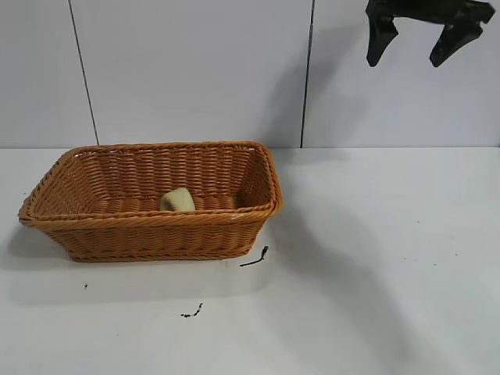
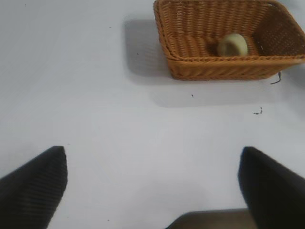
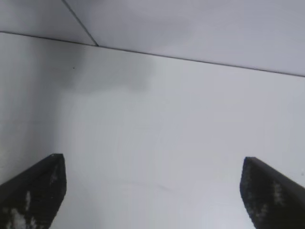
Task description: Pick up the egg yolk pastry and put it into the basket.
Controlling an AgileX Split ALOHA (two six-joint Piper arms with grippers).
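We see the egg yolk pastry point(image 1: 177, 200) lying inside the basket point(image 1: 148, 234), on the woven floor close to the front wall and roughly midway along its length. It looks tipped rather than flat: in the left wrist view the dented top of the egg yolk pastry point(image 2: 232, 45) faces sideways toward the camera. The basket point(image 2: 224, 67) stands on the white bench point(image 1: 375, 281), on the left half in the exterior view, with its long side toward us.

Our right pincer point(image 1: 418, 35) hangs high above the bench, in front of the back wall at the upper right of the exterior view, well apart from the basket. Its two black fingers point(image 1: 380, 39) are spread wide with nothing between them; the right wrist view shows the same right pincer point(image 3: 152, 191) over bare bench and wall.

Our left pincer point(image 2: 152, 186) shows only in its own wrist view, over bare bench well apart from the basket, fingers point(image 2: 35, 183) wide apart and holding nothing.

Two small dark scraps point(image 1: 255, 258) lie on the bench, one just beside the basket's front right corner, the other point(image 1: 192, 312) nearer us.
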